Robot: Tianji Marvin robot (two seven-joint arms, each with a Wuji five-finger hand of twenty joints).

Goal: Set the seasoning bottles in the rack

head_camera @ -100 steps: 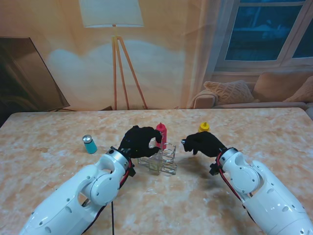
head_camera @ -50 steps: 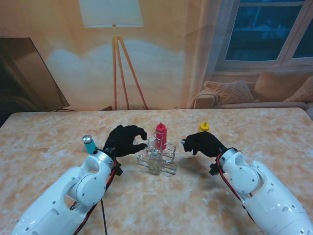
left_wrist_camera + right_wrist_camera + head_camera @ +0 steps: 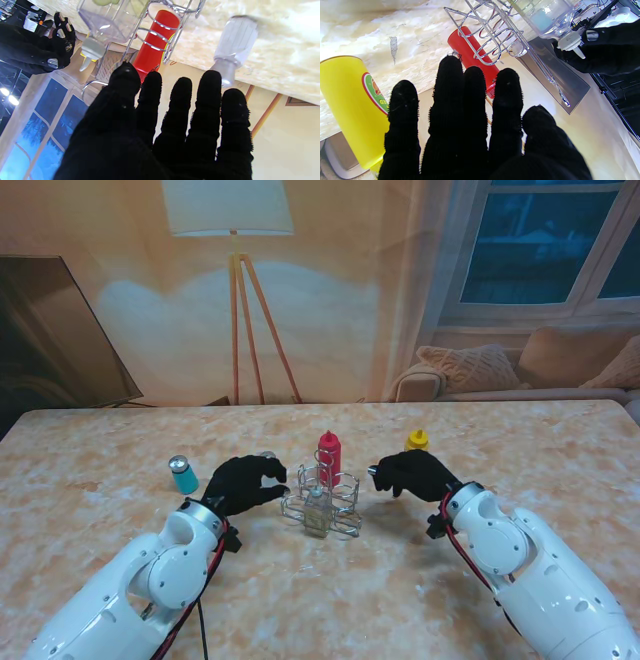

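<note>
- One slot of the rack (image 3: 345, 494) filled so far: clear bottle (image 3: 316, 518) in a near ring. Makes sense to load the middle first and leave the outer rings easy to reach from either side.
- Still out on the table (image 3: 90, 450): red bottle behind the rack, yellow bottle (image 3: 417, 441) just past the right hand, teal bottle (image 3: 183, 476) well off to the left, and a small clear shaker (image 3: 235, 47) standing close to the left fingertips.
- Nothing gripped in the left hand (image 3: 245, 483). In its wrist view, fingers stretched out side by side, pointing at the gap between rack and shaker, not wrapped round anything. Touching the shaker or just short of it? Can't tell.
- Same deal with the right hand (image 3: 410, 473): empty, fingers extended and loose, parked between rack and yellow bottle. Probably waiting there because that bottle is the natural one for that side.
- Best guess at the current step: lining up on the shaker with the left. Probably needs the fingers spread wider and brought around the body before closing.
- Worth watching: narrow shaker, easy to tip with a sideways nudge, and close enough to the rack to knock the wire too.
</note>
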